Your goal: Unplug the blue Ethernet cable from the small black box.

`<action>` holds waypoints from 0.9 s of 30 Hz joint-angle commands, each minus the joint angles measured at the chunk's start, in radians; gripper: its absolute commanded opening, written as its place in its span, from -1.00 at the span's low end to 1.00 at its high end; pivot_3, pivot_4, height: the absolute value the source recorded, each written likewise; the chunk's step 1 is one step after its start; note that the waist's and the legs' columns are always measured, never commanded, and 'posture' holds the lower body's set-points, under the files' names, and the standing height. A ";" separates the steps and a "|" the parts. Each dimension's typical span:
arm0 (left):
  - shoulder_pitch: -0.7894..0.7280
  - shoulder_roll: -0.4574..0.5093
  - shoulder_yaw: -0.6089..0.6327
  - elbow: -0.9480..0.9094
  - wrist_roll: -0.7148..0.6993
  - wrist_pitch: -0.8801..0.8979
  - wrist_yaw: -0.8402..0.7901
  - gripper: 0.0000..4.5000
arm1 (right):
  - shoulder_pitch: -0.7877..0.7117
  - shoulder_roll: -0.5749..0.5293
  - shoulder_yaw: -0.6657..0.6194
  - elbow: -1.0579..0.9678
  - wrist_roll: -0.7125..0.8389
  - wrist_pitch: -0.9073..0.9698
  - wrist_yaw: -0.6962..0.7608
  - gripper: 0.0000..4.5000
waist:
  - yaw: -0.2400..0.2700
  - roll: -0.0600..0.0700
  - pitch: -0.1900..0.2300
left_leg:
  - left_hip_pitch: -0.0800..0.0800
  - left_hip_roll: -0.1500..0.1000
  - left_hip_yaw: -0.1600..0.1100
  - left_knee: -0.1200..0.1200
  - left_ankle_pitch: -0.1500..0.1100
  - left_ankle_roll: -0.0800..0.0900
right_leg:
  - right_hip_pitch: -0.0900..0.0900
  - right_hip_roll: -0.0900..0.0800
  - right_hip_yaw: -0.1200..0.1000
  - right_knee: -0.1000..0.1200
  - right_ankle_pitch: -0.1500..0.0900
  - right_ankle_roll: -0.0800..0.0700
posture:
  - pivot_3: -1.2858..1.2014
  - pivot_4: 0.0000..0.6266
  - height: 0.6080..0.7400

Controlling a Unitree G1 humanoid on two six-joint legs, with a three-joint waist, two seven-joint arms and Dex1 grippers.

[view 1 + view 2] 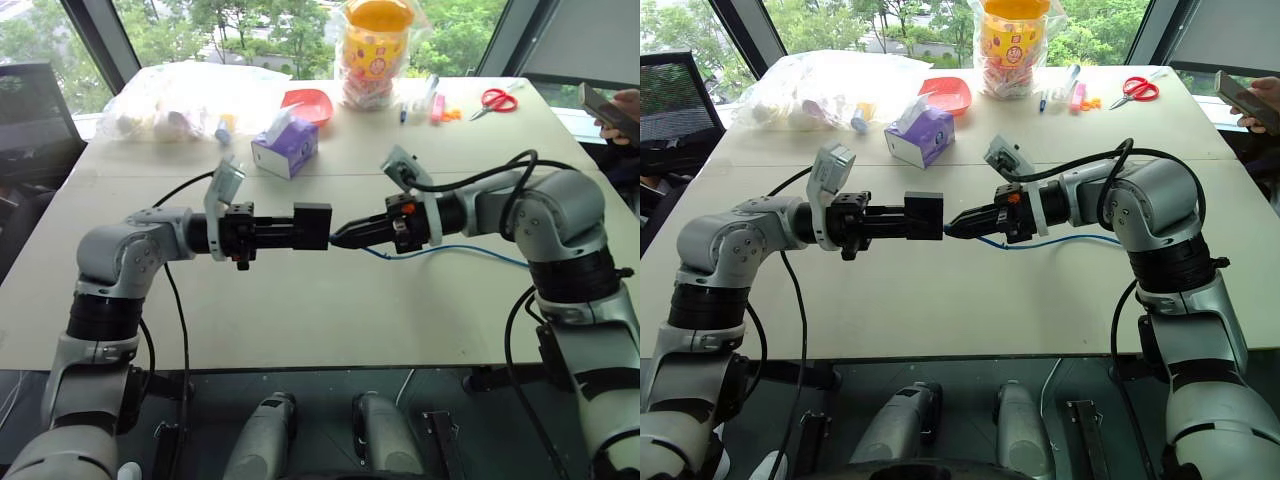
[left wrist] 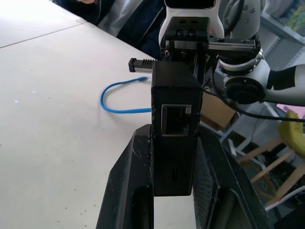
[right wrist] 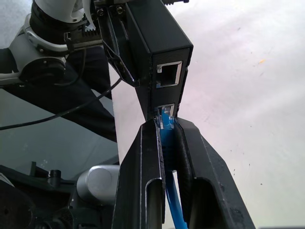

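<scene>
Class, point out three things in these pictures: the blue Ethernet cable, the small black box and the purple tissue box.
blue Ethernet cable (image 1: 470, 250): left eye view, its middle stretch.
small black box (image 1: 313, 226): left eye view, side face.
purple tissue box (image 1: 285, 147): left eye view, front face.

My rig's arms: silver-grey rounded shells with black ribbed joint bands. Black cables loop behind each black two-fingered claw, left claw (image 1: 300, 228) and right claw (image 1: 345, 236); an orange spot sits just behind the right claw.

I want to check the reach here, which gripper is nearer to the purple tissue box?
Left. The left gripper, holding the small black box, sits just in front of the purple tissue box; the right gripper, pinching the blue Ethernet cable, is farther right.
</scene>
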 commanded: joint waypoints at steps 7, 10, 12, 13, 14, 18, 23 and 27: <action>-0.007 0.036 0.013 -0.094 -0.035 -0.031 -0.053 -0.79 | -0.015 -0.008 -0.040 0.011 0.015 0.051 -0.025 -0.98 | 0.000 0.000 0.000 | 0.000 0.000 0.000 0.000 0.000 0.000 | 0.000 0.000 0.000 0.000 0.000 0.000 | 0.03 -0.52 1.00; 0.001 0.042 0.002 -0.099 -0.025 -0.045 -0.063 -0.79 | -0.023 -0.008 -0.043 0.022 0.016 0.055 -0.028 -0.98 | 0.000 0.000 0.000 | 0.000 0.000 0.000 0.000 0.000 0.000 | 0.000 0.000 0.000 0.000 0.000 0.000 | 0.03 -0.52 1.00; 0.006 0.047 -0.005 -0.099 -0.019 -0.057 -0.067 -0.79 | -0.025 -0.010 -0.043 0.026 0.015 0.056 -0.028 -0.98 | 0.000 0.000 0.000 | 0.000 0.000 0.000 0.000 0.000 0.000 | 0.000 0.000 0.000 0.000 0.000 0.000 | 0.03 -0.52 1.00; 0.008 0.050 -0.007 -0.099 -0.017 -0.061 -0.068 -0.79 | -0.025 -0.011 -0.043 0.027 0.014 0.056 -0.028 -0.98 | 0.001 0.000 0.000 | 0.000 0.000 0.000 0.000 0.000 0.000 | 0.000 0.000 0.000 0.000 0.000 0.000 | 0.03 -0.52 1.00; 0.010 0.052 -0.010 -0.098 -0.015 -0.067 -0.068 -0.79 | -0.027 -0.011 -0.043 0.032 0.011 0.058 -0.032 -0.98 | 0.001 0.000 0.000 | 0.000 0.000 0.000 0.000 0.000 0.000 | 0.000 0.000 0.000 0.000 0.000 0.000 | 0.03 -0.52 1.00; 0.014 0.060 -0.017 -0.094 -0.011 -0.083 -0.066 -0.79 | -0.019 -0.020 -0.038 0.040 -0.004 0.048 -0.035 -0.98 | 0.001 0.000 0.000 | 0.000 0.000 0.000 0.000 0.000 0.000 | 0.000 0.000 0.000 0.000 0.000 0.000 | 0.03 -0.52 1.00; 0.015 0.094 0.003 -0.065 0.000 -0.103 -0.081 -0.79 | 0.051 -0.148 0.029 0.152 -0.144 -0.113 0.000 -0.98 | 0.007 -0.001 0.000 | 0.000 0.000 0.000 0.000 0.000 0.000 | 0.000 0.000 0.000 0.000 0.000 0.000 | 0.03 -0.52 1.00; 0.032 0.124 0.009 -0.059 0.007 -0.113 -0.099 -0.79 | 0.066 -0.207 0.008 0.249 -0.185 -0.168 0.046 -0.98 | 0.003 0.000 0.000 | -0.001 -0.001 0.004 0.000 0.000 0.001 | 0.001 -0.002 0.000 -0.003 -0.002 -0.003 | 0.03 -0.52 1.00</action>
